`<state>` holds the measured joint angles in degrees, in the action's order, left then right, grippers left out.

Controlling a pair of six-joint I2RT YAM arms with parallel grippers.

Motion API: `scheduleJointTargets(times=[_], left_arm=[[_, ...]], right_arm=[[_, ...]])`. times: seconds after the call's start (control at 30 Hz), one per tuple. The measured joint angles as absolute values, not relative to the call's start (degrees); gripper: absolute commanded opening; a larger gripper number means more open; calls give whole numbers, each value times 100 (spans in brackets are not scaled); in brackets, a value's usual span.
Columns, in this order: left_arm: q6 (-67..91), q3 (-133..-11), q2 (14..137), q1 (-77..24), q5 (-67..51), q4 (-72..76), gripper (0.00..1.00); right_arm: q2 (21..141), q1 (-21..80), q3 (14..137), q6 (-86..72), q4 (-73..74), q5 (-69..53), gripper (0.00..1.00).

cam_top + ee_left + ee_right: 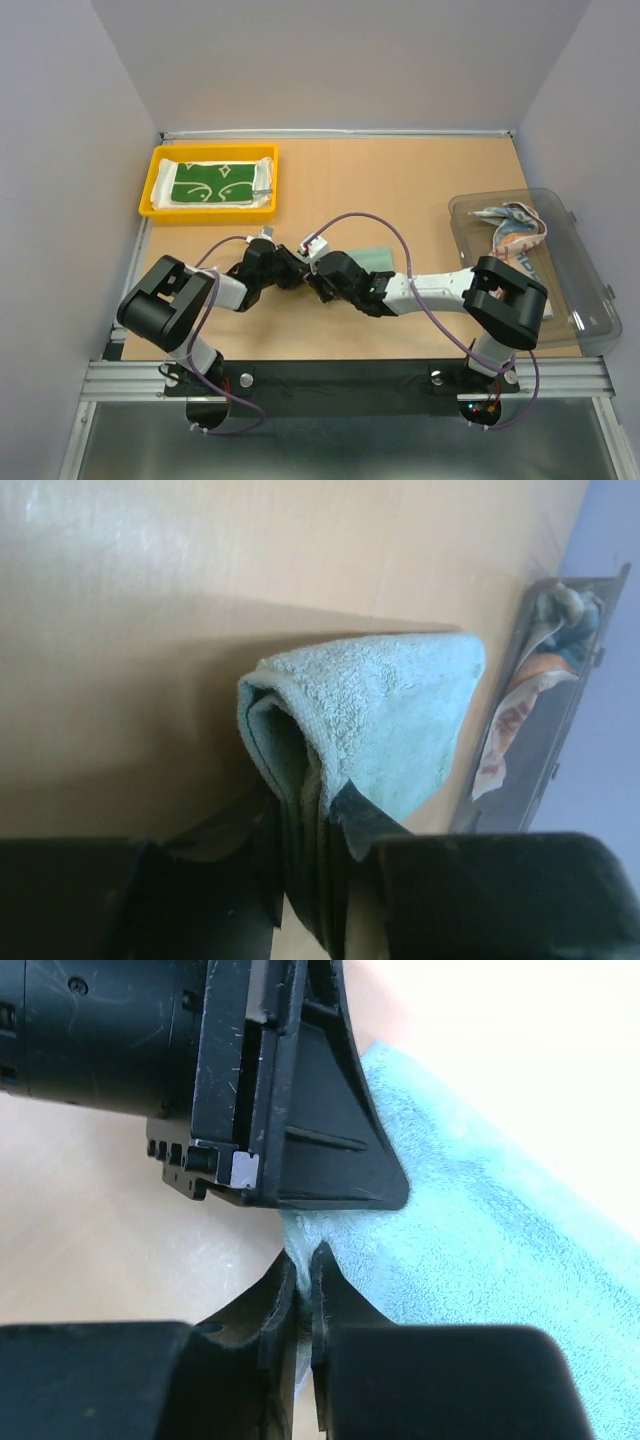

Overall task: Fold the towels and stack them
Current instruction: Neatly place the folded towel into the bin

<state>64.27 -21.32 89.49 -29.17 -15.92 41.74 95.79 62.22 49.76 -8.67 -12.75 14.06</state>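
Observation:
A pale teal-green towel (pixel 372 259) lies mid-table, mostly hidden by the arms. My left gripper (pixel 292 270) is shut on its folded corner (pixel 370 715), seen bunched between the fingers in the left wrist view. My right gripper (pixel 322 281) is shut on the same towel's edge (pixel 480 1240) right beside the left gripper's finger (pixel 320 1130). A dark green towel with white marks (pixel 215 183) lies folded on a white towel in the yellow tray (pixel 152 190). A letter-print towel (pixel 512 228) lies crumpled in the clear bin (pixel 570 290).
The yellow tray stands at the back left, the clear bin at the right edge, also visible in the left wrist view (pixel 540 710). Grey walls enclose the table. The two arms cross close together at the table's middle.

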Motion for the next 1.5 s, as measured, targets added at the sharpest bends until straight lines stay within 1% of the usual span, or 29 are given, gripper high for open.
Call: scheduleJointTargets(times=[0.03, 0.07, 0.1, 0.13, 0.17, 0.2, 0.27, 0.3, 0.37, 0.43, 0.53, 0.67, 0.73, 1.0, 1.07, 1.2, 1.5], left_arm=[[6394, -2134, 8943, -2919, -1566, 4093, 8], [6318, -2141, 8917, -2936, -1546, 3981, 0], [6283, -2152, 8882, -2952, -1509, 3861, 0], [6160, -2191, 8818, -2952, -1487, 3710, 0], [6049, -2270, 8759, -2950, -1435, 3531, 0], [5911, -2390, 8709, -2943, -1378, 3284, 0], [5658, -2687, 8656, -2895, -1291, 2823, 0], [5500, -2856, 8646, -2849, -1247, 2611, 0], [5078, -3312, 8637, -2703, -1155, 2064, 0], [4698, -3852, 8635, -2464, -1076, 1566, 0], [4093, -4737, 8661, -2032, -987, 840, 0], [3183, -6464, 9170, -1500, -897, -246, 0], [2790, -7408, 9581, -1302, -864, -668, 0], [1715, -9933, 10700, -888, -657, -2410, 0], [1487, -10416, 10925, -805, -604, -2764, 0], [1050, -10947, 11115, -591, -545, -3345, 0], [346, -11594, 11244, -150, -823, -3870, 0]], right_arm=[[9579, 6222, 4908, -886, -1275, 1389, 32], [9579, 6222, 4866, -915, -1295, 1385, 37], [9579, 6233, 4847, -923, -1295, 1404, 42], [9557, 6233, 4814, -943, -1302, 1422, 54], [9526, 6230, 4786, -947, -1306, 1483, 60], [9489, 6226, 4766, -952, -1293, 1531, 72], [9297, 6222, 4674, -993, -1273, 1712, 84], [9168, 6222, 4624, -1015, -1240, 1822, 92], [8849, 6222, 4497, -1044, -1197, 1977, 96], [8377, 6222, 4340, -1076, -1135, 2178, 100], [7791, 6222, 4167, -1096, -943, 2423, 100], [7065, 6222, 3983, -1127, -615, 2716, 100], [6949, 6222, 3931, -1144, -548, 2770, 100], [6864, 6222, 3813, -1168, -32, 2895, 100], [6910, 6222, 3815, -1140, 58, 2899, 100], [7057, 6219, 3820, -1076, 180, 2910, 100], [7424, 6215, 3940, -1007, 390, 2910, 100]])
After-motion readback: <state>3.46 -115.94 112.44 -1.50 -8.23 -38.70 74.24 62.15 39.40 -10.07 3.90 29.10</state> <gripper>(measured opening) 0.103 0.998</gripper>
